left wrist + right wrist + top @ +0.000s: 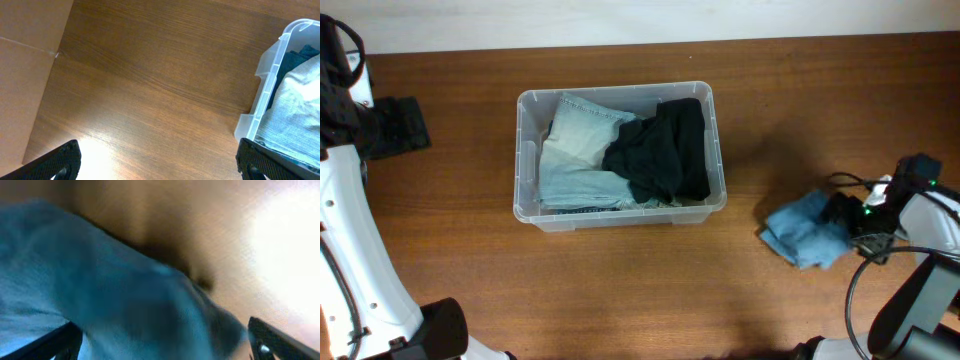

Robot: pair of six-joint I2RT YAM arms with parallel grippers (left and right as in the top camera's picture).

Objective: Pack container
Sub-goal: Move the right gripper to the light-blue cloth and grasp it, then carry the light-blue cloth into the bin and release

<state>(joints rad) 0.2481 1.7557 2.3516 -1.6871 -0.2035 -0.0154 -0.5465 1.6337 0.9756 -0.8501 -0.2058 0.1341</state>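
Brown wooden table [620, 290] with visible grain, smooth, and a slight sheen that catches bright glare. On it stands the container [620, 91], made of clear, smooth, faintly glossy plastic. Inside the container, pale denim cloth [575, 160] with a woven texture lies at its left, and soft matt black cloth [665, 150] at its right. Right of the container lies rumpled matt blue cloth [810, 235]. Left of the container, the left gripper [160, 172] has matt black, finely textured fingers [57, 162], and the arm casing [345, 230] is smooth white plastic.
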